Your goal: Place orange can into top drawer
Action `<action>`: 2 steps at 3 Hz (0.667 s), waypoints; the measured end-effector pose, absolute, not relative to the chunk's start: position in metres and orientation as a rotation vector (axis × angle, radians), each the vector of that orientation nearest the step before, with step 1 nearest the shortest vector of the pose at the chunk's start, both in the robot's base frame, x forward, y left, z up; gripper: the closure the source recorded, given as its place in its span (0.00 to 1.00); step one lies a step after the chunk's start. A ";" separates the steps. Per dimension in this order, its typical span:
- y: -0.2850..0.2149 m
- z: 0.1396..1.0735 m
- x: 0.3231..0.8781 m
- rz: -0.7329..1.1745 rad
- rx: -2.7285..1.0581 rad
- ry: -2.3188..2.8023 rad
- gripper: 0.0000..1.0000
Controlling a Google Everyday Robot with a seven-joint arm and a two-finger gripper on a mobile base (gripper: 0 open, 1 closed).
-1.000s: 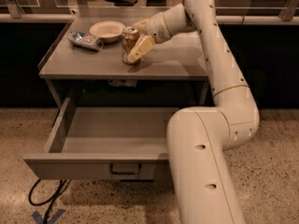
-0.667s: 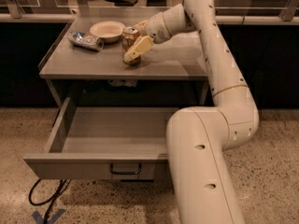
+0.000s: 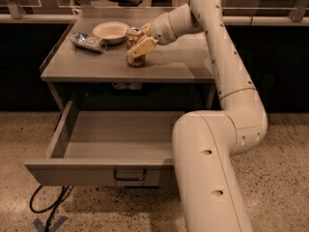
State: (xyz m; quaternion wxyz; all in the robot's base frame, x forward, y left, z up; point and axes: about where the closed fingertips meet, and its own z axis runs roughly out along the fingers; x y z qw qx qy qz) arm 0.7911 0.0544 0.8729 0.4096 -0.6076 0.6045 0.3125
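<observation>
The orange can [image 3: 133, 33] stands upright on the grey table top [image 3: 178, 64], just right of a bowl. My gripper [image 3: 137, 42] reaches in from the right and is closing around the can, one pale finger [image 3: 140, 47] lying across its front side, the other behind it. The can's base rests on the table. The top drawer [image 3: 87, 173] below the table top is pulled out wide towards me, its inside bare, with a small dark handle [image 3: 129, 175] at the centre of its front panel.
A pale bowl [image 3: 110, 31] and a crushed silver-blue can [image 3: 88, 41] lie at the table's back left. My arm's large lower link [image 3: 207, 178] stands in front of the drawer's right part. A black cable [image 3: 48, 207] lies on the floor at lower left.
</observation>
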 end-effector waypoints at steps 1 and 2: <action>0.055 0.871 0.791 0.786 -1.534 1.530 0.89; 0.040 0.876 0.776 0.793 -1.562 1.538 1.00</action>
